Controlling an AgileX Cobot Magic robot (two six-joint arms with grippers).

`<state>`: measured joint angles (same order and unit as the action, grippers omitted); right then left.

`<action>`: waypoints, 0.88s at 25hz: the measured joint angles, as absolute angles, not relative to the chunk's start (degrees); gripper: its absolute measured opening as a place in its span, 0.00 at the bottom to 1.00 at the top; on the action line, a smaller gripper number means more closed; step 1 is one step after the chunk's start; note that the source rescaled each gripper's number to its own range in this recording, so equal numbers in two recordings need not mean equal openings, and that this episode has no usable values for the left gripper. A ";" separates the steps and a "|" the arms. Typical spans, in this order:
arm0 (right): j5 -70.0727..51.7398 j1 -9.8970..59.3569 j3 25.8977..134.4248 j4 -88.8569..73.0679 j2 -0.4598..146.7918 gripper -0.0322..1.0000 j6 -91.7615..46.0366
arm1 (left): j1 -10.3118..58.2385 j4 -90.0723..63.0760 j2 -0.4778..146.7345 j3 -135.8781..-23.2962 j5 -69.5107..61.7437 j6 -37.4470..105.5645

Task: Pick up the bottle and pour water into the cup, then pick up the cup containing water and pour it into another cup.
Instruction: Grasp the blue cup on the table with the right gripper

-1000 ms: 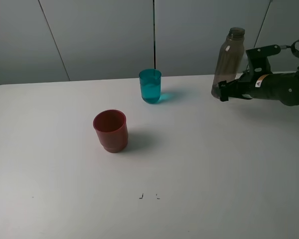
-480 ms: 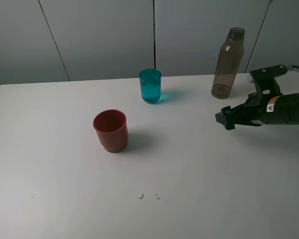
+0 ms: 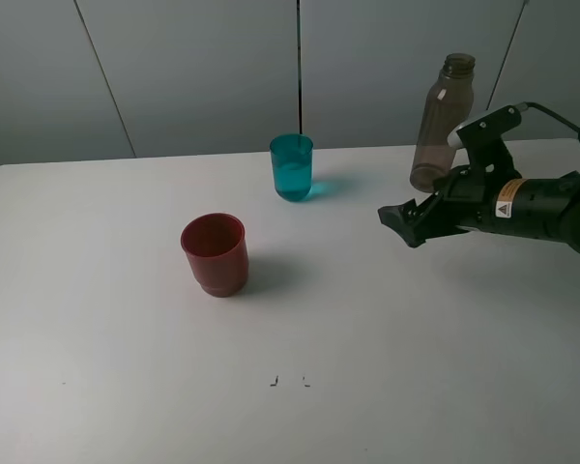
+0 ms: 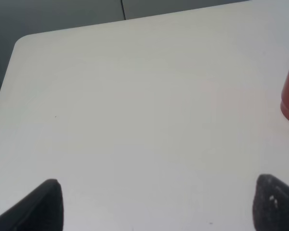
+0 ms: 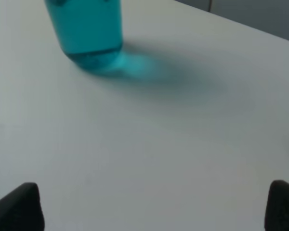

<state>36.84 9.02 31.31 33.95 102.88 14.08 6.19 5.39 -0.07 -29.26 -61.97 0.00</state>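
Both pairs of fingers are spread wide, the left gripper [image 4: 161, 207] over the counter [image 3: 126, 387] and the right gripper [image 3: 398, 220] hovering at 4 o'clock from the teal cup [image 3: 291, 166], with the bottle [image 3: 443, 126] upright at its 1 o'clock and the red cup [image 3: 214, 253] at the teal cup's 7 o'clock.

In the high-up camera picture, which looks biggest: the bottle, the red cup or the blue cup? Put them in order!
1. The bottle, by far the tallest.
2. The red cup, wider than the blue one.
3. The blue cup, slimmer and a bit shorter.
The red cup sits nearer the camera, so how much bigger it really is stays unsure.
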 joint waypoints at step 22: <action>41.31 11.25 47.74 38.33 120.66 0.99 11.09 | 6.19 5.39 -0.07 -29.26 -61.97 0.00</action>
